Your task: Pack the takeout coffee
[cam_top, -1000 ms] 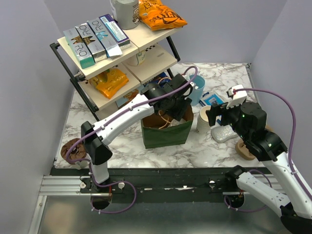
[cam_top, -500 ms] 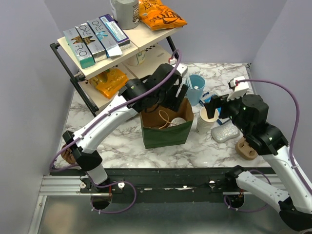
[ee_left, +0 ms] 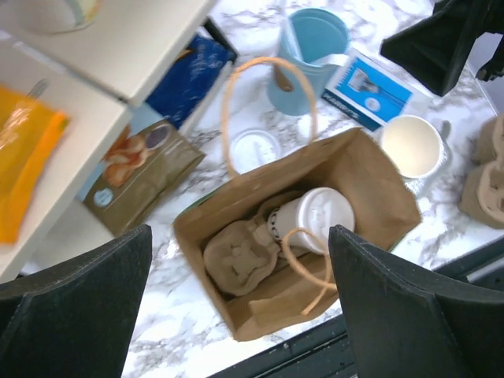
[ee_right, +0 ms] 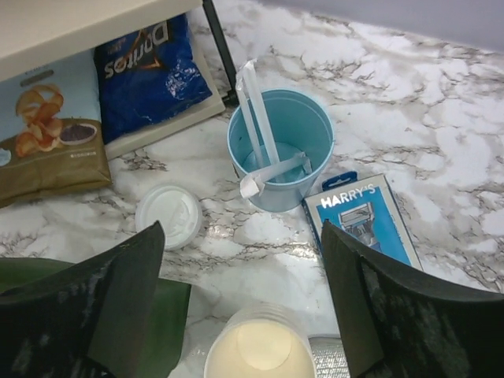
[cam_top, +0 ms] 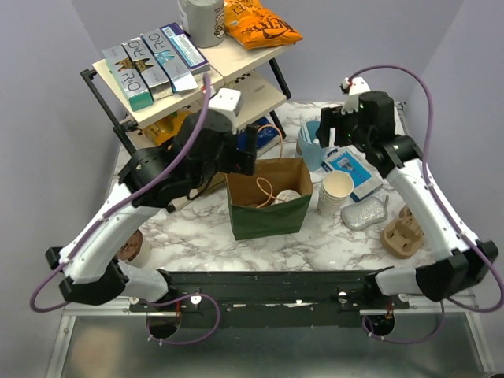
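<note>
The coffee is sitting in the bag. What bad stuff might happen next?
1. The takeout coffee looks tilted against the cardboard carrier inside the paper bag, so it might tip and leak.
2. One bag handle droops over the cup and could catch the left gripper if that dips in.
3. The right gripper hangs open above the blue cup of sticks and may knock it if lowered.
</note>
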You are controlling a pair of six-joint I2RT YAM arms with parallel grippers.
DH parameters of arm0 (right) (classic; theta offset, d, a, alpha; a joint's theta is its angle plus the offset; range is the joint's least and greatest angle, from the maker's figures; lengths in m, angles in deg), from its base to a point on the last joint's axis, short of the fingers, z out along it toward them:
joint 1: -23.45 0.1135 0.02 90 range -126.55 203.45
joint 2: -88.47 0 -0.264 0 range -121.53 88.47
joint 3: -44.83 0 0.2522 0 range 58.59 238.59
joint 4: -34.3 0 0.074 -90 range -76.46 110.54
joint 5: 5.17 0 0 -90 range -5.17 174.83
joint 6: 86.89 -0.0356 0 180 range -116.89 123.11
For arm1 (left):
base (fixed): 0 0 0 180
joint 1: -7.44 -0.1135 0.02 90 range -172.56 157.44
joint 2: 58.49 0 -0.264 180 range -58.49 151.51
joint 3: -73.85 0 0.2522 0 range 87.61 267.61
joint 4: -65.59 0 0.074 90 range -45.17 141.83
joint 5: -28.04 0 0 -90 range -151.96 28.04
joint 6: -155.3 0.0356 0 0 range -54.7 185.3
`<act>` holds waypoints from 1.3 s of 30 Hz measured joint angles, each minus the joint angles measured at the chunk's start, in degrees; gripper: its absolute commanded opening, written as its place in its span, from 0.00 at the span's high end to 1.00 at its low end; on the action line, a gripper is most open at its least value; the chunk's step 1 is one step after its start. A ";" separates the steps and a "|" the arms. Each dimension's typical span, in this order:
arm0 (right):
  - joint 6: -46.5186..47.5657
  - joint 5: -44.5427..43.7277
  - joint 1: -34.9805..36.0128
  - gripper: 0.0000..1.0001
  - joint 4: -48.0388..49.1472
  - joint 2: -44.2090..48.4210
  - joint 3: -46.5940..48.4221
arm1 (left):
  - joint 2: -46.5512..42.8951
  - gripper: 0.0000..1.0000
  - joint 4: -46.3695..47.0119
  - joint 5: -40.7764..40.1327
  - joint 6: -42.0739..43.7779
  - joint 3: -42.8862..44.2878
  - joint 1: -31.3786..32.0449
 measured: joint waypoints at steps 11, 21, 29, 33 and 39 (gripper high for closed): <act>3.02 8.83 -1.51 0.19 -3.08 -17.44 10.58 | -13.42 0.01 -0.26 -6.51 -10.36 -19.15 -9.51; 4.83 10.27 -1.51 0.21 -7.15 -23.71 16.06 | -15.54 0.01 2.21 -4.22 -11.52 -28.57 -15.30; 6.32 9.94 -1.51 0.29 -10.40 -26.56 17.49 | -18.12 0.01 3.54 -3.74 -11.52 -29.59 -15.98; 7.28 9.73 -1.51 0.34 -11.72 -27.12 18.16 | -18.56 0.01 3.72 -3.58 -11.50 -29.64 -16.04; 8.24 9.33 -1.51 0.39 -13.92 -29.31 21.49 | -18.62 0.01 4.09 -3.17 -11.32 -29.64 -16.04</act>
